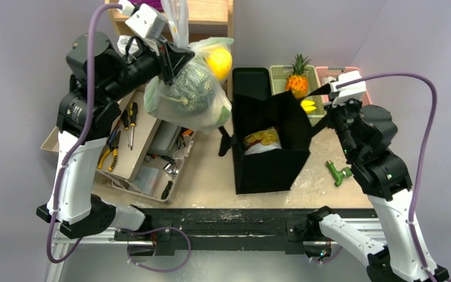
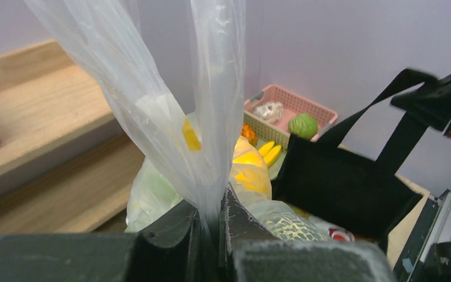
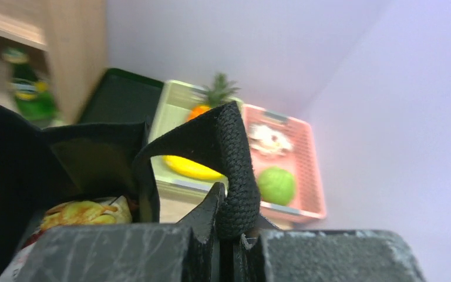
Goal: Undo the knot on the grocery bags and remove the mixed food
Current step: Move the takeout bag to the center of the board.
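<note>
Dangling, a clear crinkly plastic bag [image 1: 188, 97] is pinched by the left tool [image 2: 211, 223]; a black cloth bag's [image 1: 270, 167] strap [image 3: 235, 153] is clamped by the right tool [image 3: 230, 235].

The top view looks down on the table [image 1: 211, 176] from high behind. Both wrist views sit close behind their fingers [image 2: 170, 241], facing the far wall; all share the black cloth bag [image 1: 270, 170].

This looks like a robotics lab. A black mounting rail [image 1: 229, 222] edges my desk [image 1: 211, 176], plain lavender walls [image 1: 305, 29] enclose it, and hand tools [image 1: 111, 155] and produce baskets [image 1: 279, 69] sit around.
</note>
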{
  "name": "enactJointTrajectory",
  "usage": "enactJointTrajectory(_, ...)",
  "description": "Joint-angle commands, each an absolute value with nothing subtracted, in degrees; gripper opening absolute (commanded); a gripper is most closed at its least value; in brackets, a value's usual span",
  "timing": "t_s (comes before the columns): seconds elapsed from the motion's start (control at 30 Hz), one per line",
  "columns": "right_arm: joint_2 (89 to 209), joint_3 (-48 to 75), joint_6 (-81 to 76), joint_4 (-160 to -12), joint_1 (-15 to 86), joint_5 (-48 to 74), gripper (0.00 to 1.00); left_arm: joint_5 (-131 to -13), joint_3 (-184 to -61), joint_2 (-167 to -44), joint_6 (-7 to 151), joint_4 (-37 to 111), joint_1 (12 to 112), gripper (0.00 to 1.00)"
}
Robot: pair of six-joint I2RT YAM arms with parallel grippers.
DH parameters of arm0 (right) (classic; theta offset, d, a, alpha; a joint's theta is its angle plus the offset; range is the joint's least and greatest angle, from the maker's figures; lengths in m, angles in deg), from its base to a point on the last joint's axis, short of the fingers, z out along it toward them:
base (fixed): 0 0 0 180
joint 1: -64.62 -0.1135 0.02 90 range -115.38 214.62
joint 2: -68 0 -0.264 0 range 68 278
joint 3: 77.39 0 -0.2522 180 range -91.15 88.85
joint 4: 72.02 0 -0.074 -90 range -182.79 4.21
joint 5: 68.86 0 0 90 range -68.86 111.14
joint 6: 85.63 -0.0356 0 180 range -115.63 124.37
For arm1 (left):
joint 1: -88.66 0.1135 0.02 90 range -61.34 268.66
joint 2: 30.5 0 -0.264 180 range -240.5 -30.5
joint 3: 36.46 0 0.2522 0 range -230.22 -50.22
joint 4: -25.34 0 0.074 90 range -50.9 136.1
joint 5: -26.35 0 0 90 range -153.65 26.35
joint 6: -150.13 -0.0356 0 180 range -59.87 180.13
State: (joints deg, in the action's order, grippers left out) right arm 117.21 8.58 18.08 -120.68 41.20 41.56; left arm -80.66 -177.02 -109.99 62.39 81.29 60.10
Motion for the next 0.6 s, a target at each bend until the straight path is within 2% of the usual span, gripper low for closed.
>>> enactJointTrajectory(0.0,112.9,3.5,33.6,-112.8,42.9,57.5,0.0,-79.1,-173.0,-107.5,63.6,72.1,60.4,0.0)
enactJointTrajectory(0.3,108.8,10.1,52.8,-106.0,46.2,68.6,0.0,-80.0,-173.0,-109.5,64.9,72.8,60.4,0.0)
enactJointTrajectory(0.37,108.9,9.8,52.9,-107.5,46.8,68.1,0.0,-80.3,-172.5,-109.8,65.2,73.1,60.4,0.0)
enactJointTrajectory(0.4,109.3,8.9,51.1,-110.8,46.9,66.8,0.03,-80.9,-172.1,-109.8,65.3,73.2,60.4,0.0)
enactJointTrajectory(0.47,110.5,5.7,43.7,-119.2,46.9,61.9,0.26,-81.9,-170.8,-109.6,65.7,73.1,60.4,0.0)
enactJointTrajectory(0.53,111.8,2.5,34.9,-127.6,46.9,54.1,0.6,-82.7,-169.9,-109.5,66.1,73.0,60.4,0.0)
enactJointTrajectory(0.57,112.7,0.8,31.2,-131.4,46.9,50.0,0.72,-82.9,-169.3,-109.4,66.2,73.0,60.4,0.0)
